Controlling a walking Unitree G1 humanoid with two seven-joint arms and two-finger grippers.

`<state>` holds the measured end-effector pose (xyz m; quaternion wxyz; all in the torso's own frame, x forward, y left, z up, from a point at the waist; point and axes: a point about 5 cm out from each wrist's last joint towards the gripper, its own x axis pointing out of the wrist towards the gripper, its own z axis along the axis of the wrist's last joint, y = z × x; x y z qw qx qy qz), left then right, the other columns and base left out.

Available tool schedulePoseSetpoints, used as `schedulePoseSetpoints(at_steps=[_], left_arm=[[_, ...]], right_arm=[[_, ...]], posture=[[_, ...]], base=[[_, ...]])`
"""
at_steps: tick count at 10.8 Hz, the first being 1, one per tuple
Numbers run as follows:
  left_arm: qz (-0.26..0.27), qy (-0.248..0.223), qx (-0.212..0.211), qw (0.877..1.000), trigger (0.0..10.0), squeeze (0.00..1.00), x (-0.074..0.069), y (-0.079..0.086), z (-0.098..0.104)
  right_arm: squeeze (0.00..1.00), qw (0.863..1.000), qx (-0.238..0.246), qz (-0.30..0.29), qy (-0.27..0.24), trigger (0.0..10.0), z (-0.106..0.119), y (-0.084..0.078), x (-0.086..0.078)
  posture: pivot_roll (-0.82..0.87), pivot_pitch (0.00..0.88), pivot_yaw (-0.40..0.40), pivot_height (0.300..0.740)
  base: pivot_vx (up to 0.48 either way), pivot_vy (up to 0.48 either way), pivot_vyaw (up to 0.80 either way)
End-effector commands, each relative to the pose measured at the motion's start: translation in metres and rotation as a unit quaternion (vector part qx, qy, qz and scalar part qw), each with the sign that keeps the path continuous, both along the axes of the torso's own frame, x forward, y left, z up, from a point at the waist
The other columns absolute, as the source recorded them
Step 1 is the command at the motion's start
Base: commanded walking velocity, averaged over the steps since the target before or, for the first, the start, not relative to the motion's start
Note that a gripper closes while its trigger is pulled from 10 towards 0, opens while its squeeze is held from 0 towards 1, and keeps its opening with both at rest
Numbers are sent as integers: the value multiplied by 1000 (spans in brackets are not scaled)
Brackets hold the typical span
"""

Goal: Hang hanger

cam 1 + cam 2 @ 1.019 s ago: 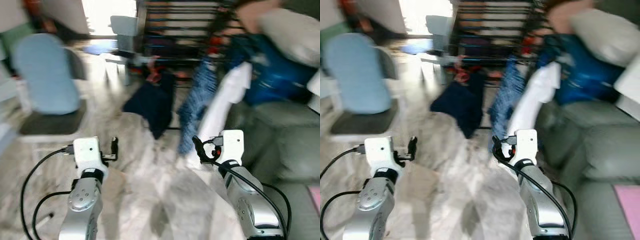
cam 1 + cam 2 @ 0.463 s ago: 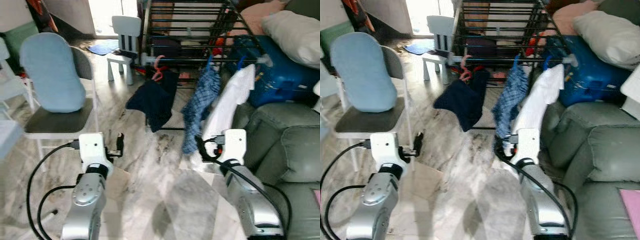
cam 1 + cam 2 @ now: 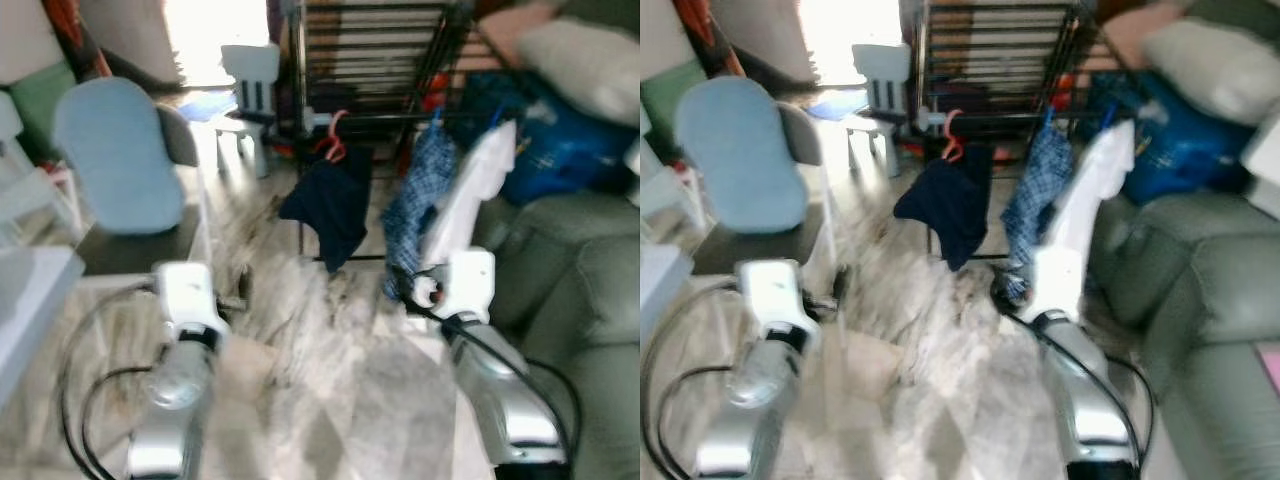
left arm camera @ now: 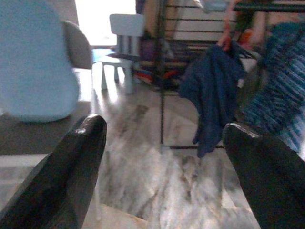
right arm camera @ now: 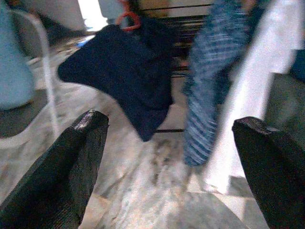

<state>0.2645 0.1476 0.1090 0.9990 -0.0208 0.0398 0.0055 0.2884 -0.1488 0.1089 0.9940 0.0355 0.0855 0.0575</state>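
Nearest, both silver arms reach forward over the marble floor (image 3: 330, 400), and the head views are smeared by motion. The left gripper (image 4: 162, 157) has its two black fingers (image 4: 76, 162) spread wide with nothing between them, and the right gripper (image 5: 167, 157) is likewise wide open and empty; neither touches anything. In the head view the left gripper (image 3: 240, 290) sits low on the left, near the front edge of a grey chair seat, and the right gripper (image 3: 412, 290) hangs just in front of the lower hems of the hanging clothes.

Farther on stands a black drying rack (image 3: 370, 60). From its front rail a red hanger (image 3: 330, 140) hangs with its hook uppermost, gripping the rail; its long axis seems to run along the rail, side to side, though blur and the cloth hide most of it. A dark navy garment (image 3: 330, 205) droops from it well clear of the floor. To the right hang a blue checked garment (image 3: 420, 200) and a white garment (image 3: 470, 195), just beside each other.

On the left stands a chair with a light blue backrest (image 3: 115, 155); behind it, a small pale child's chair (image 3: 245, 85). On the right is a grey-green sofa (image 3: 590, 280), with a blue bag (image 3: 560, 140) and a pale pillow (image 3: 580, 60) beyond.
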Motion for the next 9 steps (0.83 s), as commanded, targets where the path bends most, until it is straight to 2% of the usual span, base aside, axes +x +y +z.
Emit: schedulePoseSetpoints(at_steps=[1,4,9], left_arm=[[4,-14,12,1000,10000,0,2,4,6],[-37,-28,-12,999,10000,0,0,-4,10],[-44,-36,-19,998,10000,0,0,-7,11]], right_arm=[[0,1000,7,4,-7,10000,3,5,1],[0,1000,6,1,-10,10000,4,4,1],[0,1000,-4,7,-14,10000,6,6,6]], posture=[[-79,0,10,740],[-79,0,11,740],[-75,0,-3,740]], base=[[0,0,0],[0,0,0],[0,0,0]])
